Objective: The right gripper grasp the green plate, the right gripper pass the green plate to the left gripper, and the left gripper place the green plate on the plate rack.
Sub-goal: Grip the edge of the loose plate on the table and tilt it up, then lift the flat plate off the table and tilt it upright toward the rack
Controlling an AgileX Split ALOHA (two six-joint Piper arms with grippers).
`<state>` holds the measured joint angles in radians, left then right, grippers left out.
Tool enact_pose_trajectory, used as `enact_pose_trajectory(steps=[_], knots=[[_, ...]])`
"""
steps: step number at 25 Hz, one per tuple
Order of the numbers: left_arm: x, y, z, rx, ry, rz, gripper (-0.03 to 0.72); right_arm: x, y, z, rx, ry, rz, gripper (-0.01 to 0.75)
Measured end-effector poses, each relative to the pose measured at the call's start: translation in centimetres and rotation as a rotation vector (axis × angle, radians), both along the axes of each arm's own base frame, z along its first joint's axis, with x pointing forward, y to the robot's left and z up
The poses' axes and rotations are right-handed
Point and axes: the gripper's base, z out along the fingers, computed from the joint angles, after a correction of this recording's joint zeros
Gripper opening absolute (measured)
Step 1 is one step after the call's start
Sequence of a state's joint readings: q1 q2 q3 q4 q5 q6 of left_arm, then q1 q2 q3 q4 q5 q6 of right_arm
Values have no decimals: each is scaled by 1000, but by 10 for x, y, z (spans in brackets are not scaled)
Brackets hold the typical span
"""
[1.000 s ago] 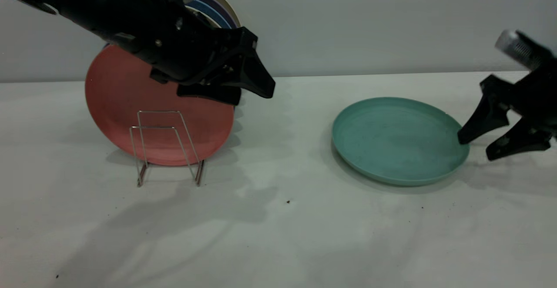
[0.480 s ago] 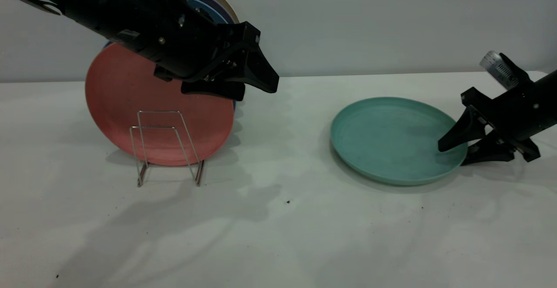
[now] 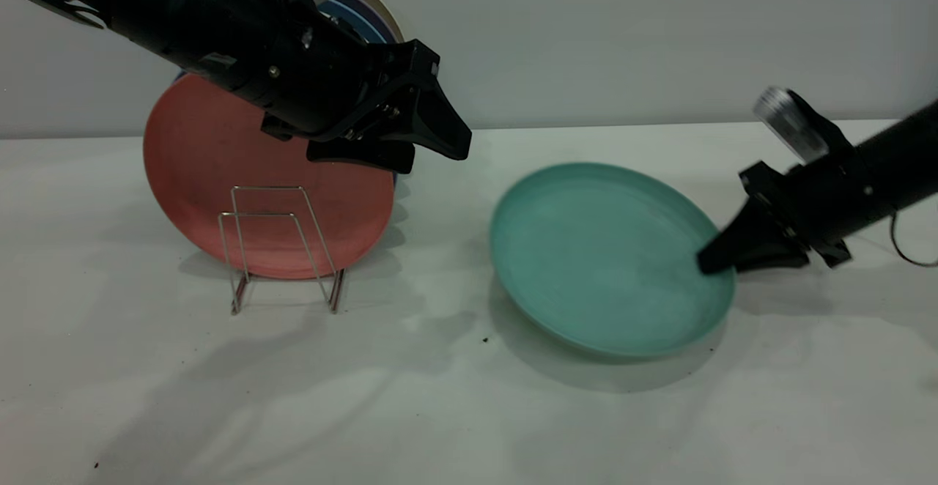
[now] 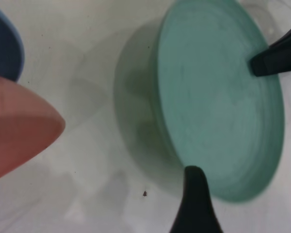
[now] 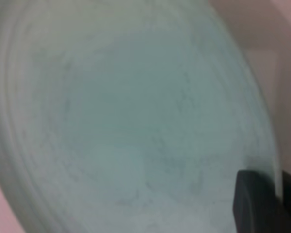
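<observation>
No text, label, brand or number can be read anywhere in these views. The plates and both arms carry no legible marking.

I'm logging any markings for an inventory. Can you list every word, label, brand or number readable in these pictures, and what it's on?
None can be read.
The green plate, the salmon-pink plate and the plate rack show no print.
The left gripper and right gripper show no legible marking.
The silver cylinder has only fine ridges, too blurred to read.
</observation>
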<state>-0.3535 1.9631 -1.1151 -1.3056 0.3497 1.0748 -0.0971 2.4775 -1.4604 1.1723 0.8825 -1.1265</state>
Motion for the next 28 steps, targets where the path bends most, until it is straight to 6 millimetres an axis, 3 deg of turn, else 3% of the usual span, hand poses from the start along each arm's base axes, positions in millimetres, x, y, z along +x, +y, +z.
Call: enact_pose_trajectory(steps=[9, 14, 17, 22, 25, 28], knots=[[0, -1, -6, -1, 20, -7, 576, 6, 23, 57, 38, -125, 82, 17], [-3, -6, -6, -12, 27, -15, 546, 1, 45, 66, 90, -120, 153, 17], [-4, -8, -8, -9, 30, -17, 448, -3, 60, 68, 107, -117, 194, 15], [-1, -7, -14, -7, 45, 16, 131, -4, 67, 68, 111, -135, 220, 21], [-1, -7, -14, -10, 47, 22, 120, -3, 67, 69, 111, -141, 223, 55], [-1, -7, -14, -6, 42, 20, 120, -4, 67, 72, 124, -139, 225, 161]])
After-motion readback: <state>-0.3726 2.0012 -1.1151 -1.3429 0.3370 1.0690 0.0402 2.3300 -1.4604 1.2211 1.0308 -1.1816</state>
